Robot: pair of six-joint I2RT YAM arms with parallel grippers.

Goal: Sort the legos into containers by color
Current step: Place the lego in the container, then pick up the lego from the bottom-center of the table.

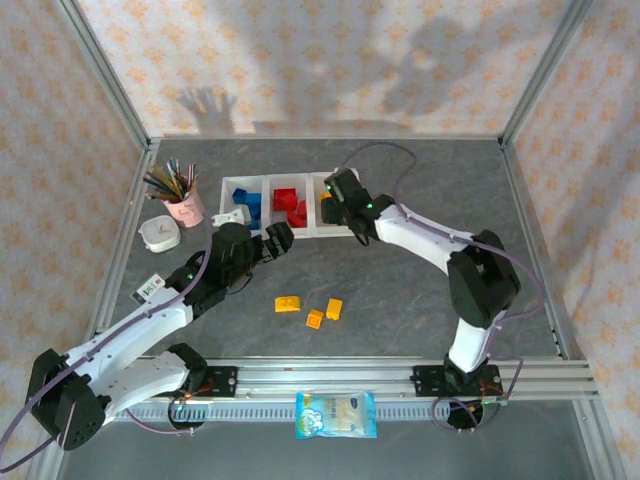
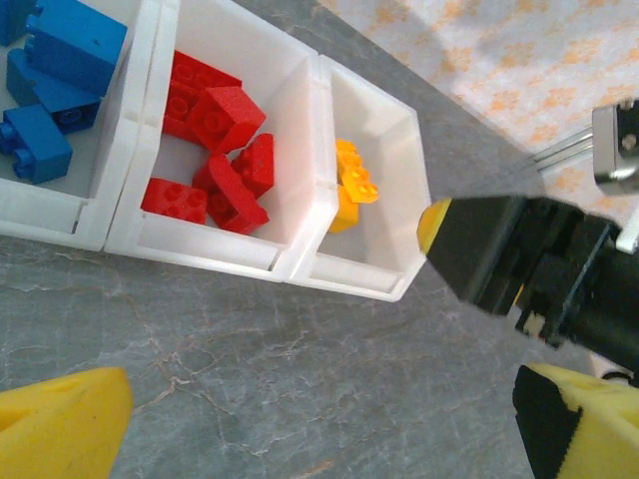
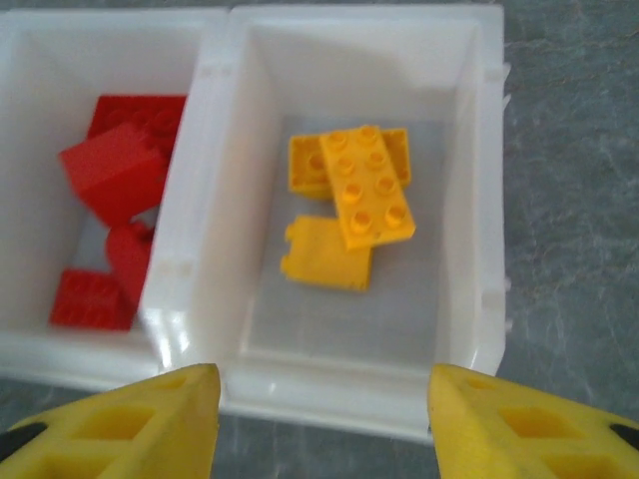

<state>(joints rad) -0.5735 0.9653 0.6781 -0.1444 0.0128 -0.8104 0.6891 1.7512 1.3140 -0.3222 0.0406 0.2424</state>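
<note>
The containers [image 1: 300,234] are three joined white bins at the table's back. Blue legos [image 1: 246,206] fill the left bin, red legos [image 1: 291,206] the middle one, and yellow legos [image 3: 351,196] lie in the right bin [image 3: 482,200]. Three more yellow legos [image 1: 288,304] [image 1: 315,319] [image 1: 334,308] rest on the grey table in front. My right gripper [image 1: 335,200] [image 3: 324,399] hovers above the yellow bin, open, with nothing between its fingers. My left gripper [image 1: 277,238] [image 2: 319,429] stands wide open over bare table just in front of the bins [image 2: 344,284], empty.
A pink pencil cup [image 1: 182,205] and a small white round dish [image 1: 160,234] stand left of the bins. A snack packet [image 1: 336,414] lies beyond the near rail. In the left wrist view the right gripper's black body [image 2: 479,249] hangs close by the yellow bin.
</note>
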